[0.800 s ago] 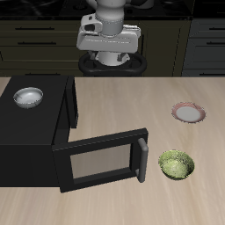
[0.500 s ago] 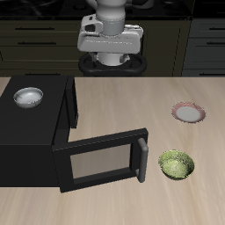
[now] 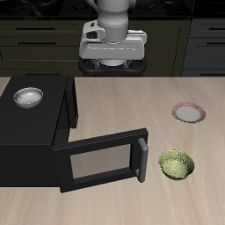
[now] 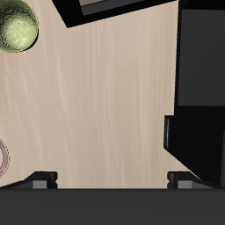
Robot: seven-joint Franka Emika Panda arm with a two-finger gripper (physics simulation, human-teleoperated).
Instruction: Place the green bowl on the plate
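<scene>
- Exterior view: the green bowl (image 3: 177, 164) sits upright near the counter's (image 3: 105, 202) front edge, just beside the open door of the black microwave (image 3: 53, 132). The plate (image 3: 187, 112) lies farther back, well apart from the bowl, with bare counter between them.
- It looks a small, stiff, light thing, likely glazed and slippery; I judge the rim the best hold, one finger inside and one outside the wall.
- A silver-grey metal bowl (image 3: 28, 97) rests on top of the microwave and is not wanted.
- The gripper (image 3: 111, 54) hangs high by the counter's back edge, pointing down, far from the bowl; whether it is spread I cannot tell here.
- Wrist view: the fingers (image 4: 42, 178) stand wide apart with nothing between them; the green bowl (image 4: 17, 26) and a sliver of the plate (image 4: 3, 156) show at the frame's edge.
</scene>
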